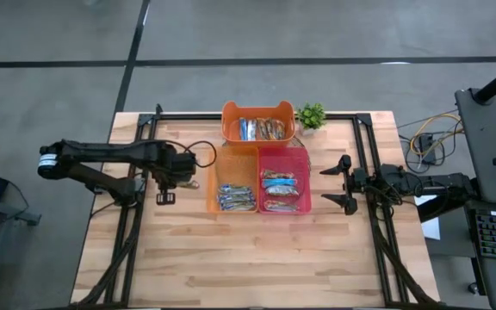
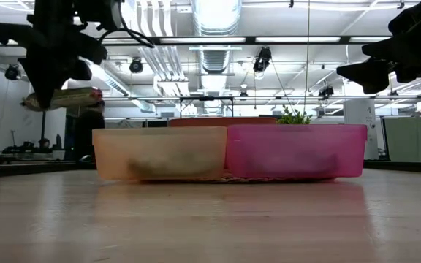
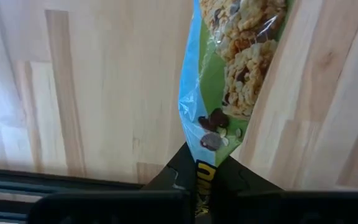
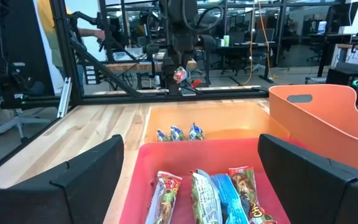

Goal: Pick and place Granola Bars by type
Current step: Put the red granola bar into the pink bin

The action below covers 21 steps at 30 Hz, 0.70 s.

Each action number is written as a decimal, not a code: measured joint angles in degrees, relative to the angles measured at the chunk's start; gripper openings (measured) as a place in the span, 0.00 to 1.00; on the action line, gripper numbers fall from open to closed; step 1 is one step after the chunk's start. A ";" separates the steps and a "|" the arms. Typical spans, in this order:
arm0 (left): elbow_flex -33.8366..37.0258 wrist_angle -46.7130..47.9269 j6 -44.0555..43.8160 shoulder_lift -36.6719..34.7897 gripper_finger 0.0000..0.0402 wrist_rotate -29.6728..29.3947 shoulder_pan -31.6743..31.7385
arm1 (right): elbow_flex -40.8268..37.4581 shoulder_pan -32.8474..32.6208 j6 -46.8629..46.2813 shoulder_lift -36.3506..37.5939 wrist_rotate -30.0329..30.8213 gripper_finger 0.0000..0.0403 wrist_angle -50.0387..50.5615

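My left gripper (image 1: 177, 179) hangs over the table left of the bins, shut on a green-and-blue wrapped granola bar (image 3: 229, 81). In the low view the bar (image 2: 64, 97) shows high above the tabletop. My right gripper (image 1: 341, 182) waits open, right of the pink bin (image 1: 304, 176), its fingers wide apart in the right wrist view (image 4: 188, 180). Several bars lie in the pink bin (image 4: 185, 152). Blue-silver bars (image 1: 236, 199) lie in the pale orange bin, and more bars (image 1: 261, 129) lie in the orange bin at the far side. My left gripper pinches the bar by one end of its wrapper (image 3: 205, 158) between the two fingers, coming from above. The bar is lifted clear of the table, juts out past the fingertips and lies roughly level in the low view.
The pale orange bin (image 1: 214, 185) and the pink bin stand side by side at the table's middle, with the orange bin (image 1: 229, 116) behind them. A small green plant (image 1: 312, 114) stands at the far edge. Bare wood lies toward the near edge (image 1: 248, 258).
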<state>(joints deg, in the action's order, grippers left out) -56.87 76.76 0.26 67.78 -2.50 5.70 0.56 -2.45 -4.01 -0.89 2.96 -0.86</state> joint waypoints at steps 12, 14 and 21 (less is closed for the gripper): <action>-15.72 0.16 1.55 10.49 0.00 -0.02 -0.48 | 0.00 0.01 0.09 0.00 0.02 0.89 0.00; -19.21 0.26 2.45 13.70 0.00 -0.14 -0.48 | 0.00 0.00 -0.03 0.00 0.01 0.89 0.00; -32.86 2.23 3.77 26.17 0.00 -1.79 -0.43 | 0.00 0.01 0.09 -0.02 0.02 0.89 0.00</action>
<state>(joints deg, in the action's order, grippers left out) -89.73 79.00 4.03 93.95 -4.29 5.26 0.56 -2.44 -3.92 -0.91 2.98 -0.86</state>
